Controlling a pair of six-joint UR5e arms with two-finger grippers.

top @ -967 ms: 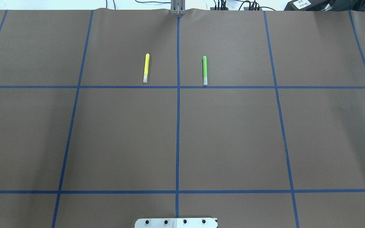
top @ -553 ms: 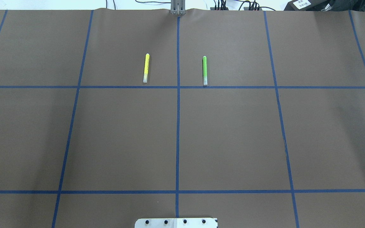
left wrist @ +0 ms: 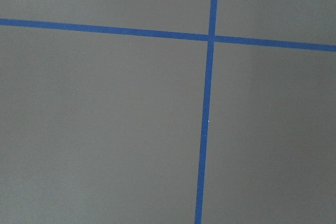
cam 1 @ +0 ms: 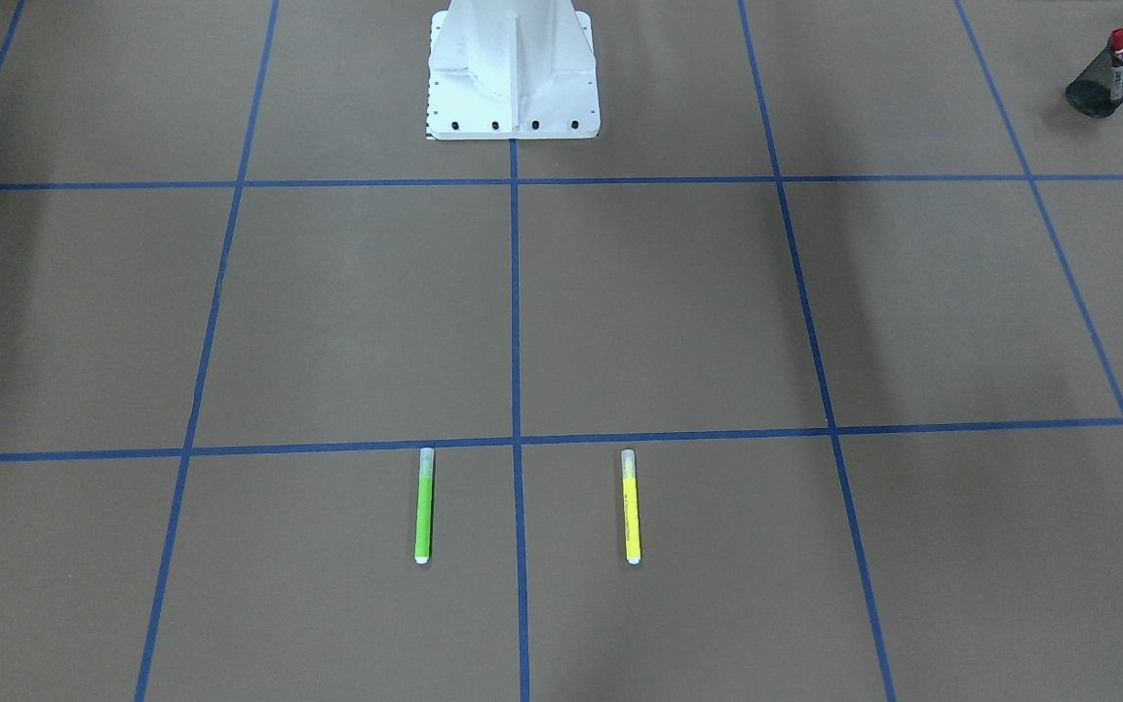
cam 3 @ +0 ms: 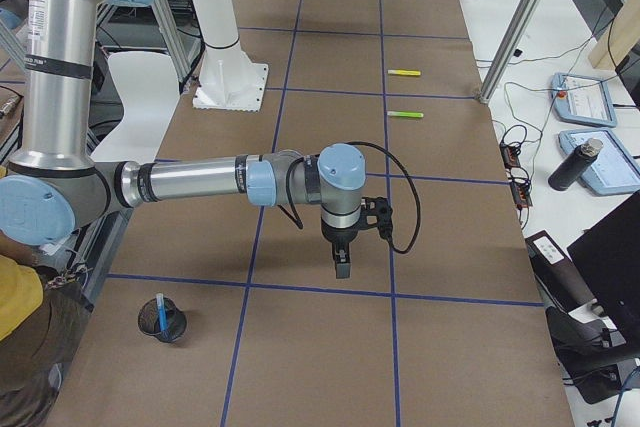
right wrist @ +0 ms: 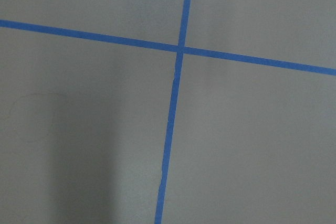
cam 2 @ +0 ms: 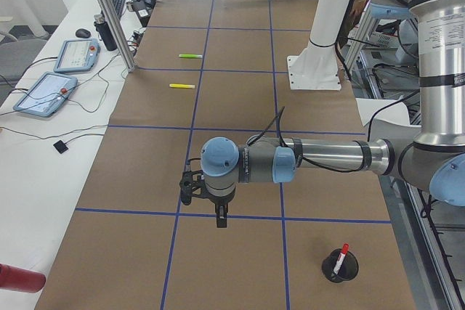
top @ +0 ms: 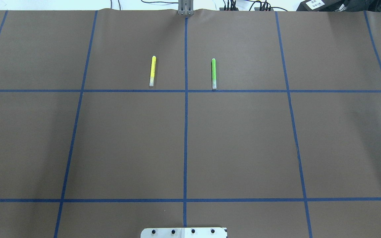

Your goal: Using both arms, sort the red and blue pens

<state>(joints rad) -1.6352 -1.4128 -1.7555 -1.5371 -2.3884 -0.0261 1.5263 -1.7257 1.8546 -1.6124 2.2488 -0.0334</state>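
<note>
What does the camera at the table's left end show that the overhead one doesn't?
Only the left-end view shows the left arm, its gripper, and a black mesh cup holding the red-capped marker. Both views show a black labelled object past the far right corner. Both show the yellow highlighter and green highlighter lying on the blue-taped table.

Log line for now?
red marker in left cup | blue pen in right cup | yellow highlighter, green highlighter on table | left gripper, right gripper over table, state unclear
</note>
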